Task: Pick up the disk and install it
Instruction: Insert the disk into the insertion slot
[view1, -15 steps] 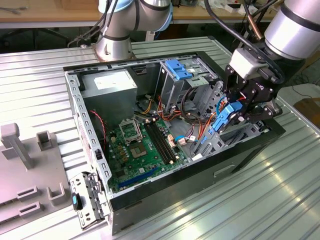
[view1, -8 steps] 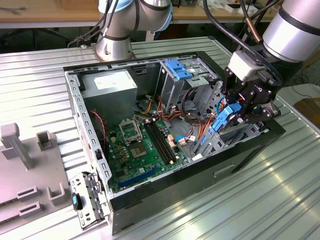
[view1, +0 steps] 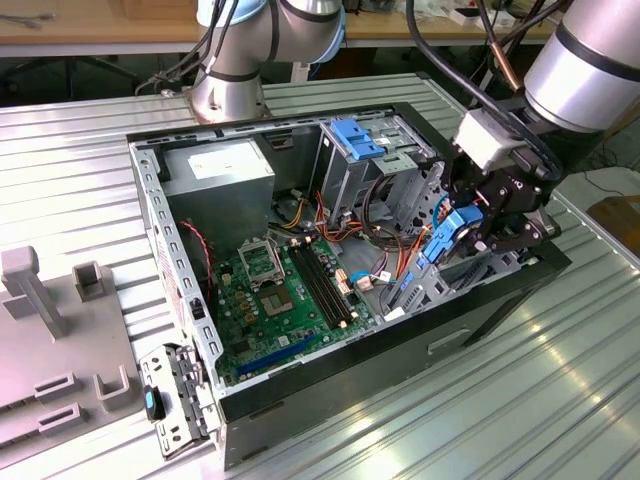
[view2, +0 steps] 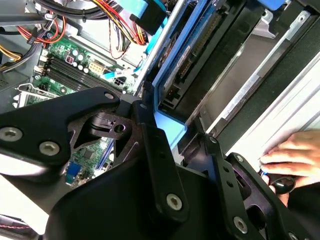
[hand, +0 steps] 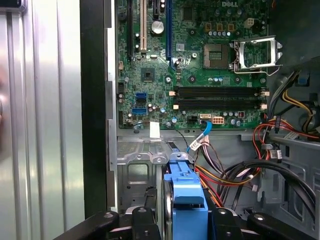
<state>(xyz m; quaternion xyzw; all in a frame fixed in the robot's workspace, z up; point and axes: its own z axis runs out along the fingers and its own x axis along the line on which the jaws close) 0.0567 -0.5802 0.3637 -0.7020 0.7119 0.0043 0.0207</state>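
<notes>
Gripper (view1: 472, 238) is part open around the disk (view1: 445, 245) — the blue carrier rail is between the two black jaws, and the drive sits edge-on in the open computer case (view1: 330, 390) at its drive-bay end.

The exterior view gives the wide layout. The motherboard (view1: 285, 285) lies flat in the case, well away from the jaws. The power supply (view1: 218, 168) sits far from them in the opposite corner. The blue caddy (view1: 357, 136) caps the drive cage (view1: 345, 180), fairly near the jaws.

In the first wrist view, the disk (hand: 185, 200) sits squarely between the jaws. A grey metal bracket (hand: 137, 165) lies just beyond their tips, and a tangle of orange and red cables (hand: 225, 177) runs beside them.

The second wrist view adds something the others miss — a person's hand (view2: 300, 152) resting on the ribbed metal table (view2: 310, 95), outside the case and off to one side of the jaws. The disk's pale blue rail (view2: 170, 127) lies loose between the jaws there too.
</notes>
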